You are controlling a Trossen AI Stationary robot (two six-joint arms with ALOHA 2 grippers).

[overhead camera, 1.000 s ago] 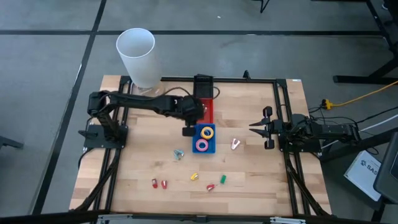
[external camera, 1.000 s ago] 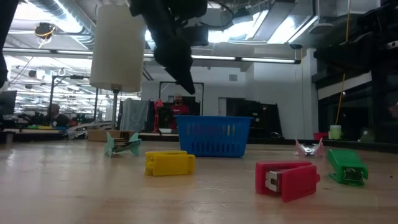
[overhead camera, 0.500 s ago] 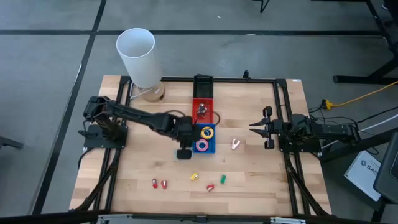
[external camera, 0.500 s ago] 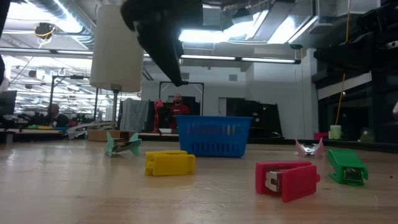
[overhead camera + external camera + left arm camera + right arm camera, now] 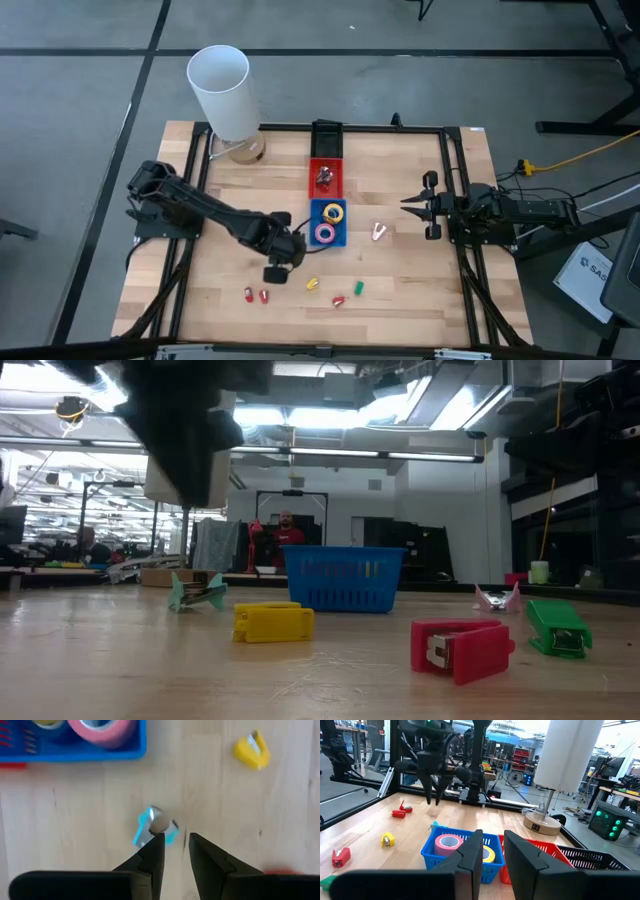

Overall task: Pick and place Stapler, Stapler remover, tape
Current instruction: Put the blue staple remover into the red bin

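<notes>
**Left hand poised over the blue staple remover**

The left hand point(image 5: 172, 851) hung above the worktop point(image 5: 400, 290) just beside the blue basket point(image 5: 329, 238), its fingers parted by a narrow gap and gripping nothing. The small blue staple remover point(image 5: 155, 826) lay flat on the wood right ahead of the fingertips, so the hand seemed lined up to drop onto it and pinch it next.

The sorting looked partly done. The pink tape roll point(image 5: 324, 233) and the yellow tape roll point(image 5: 334, 212) sat inside the blue basket, which kept the tape together, while the red basket point(image 5: 327, 166) behind it held a small silvery piece that was too small to tell apart. The pink staple remover point(image 5: 378, 232) rested on the worktop between the baskets and the right arm.

The staplers were loose near the front edge: a yellow stapler point(image 5: 312, 285), a green stapler point(image 5: 358, 288), and red staplers point(image 5: 255, 295), all well apart from the baskets.

The right hand point(image 5: 421, 205) waited at the right side of the worktop, fingers slightly apart and empty.
</notes>
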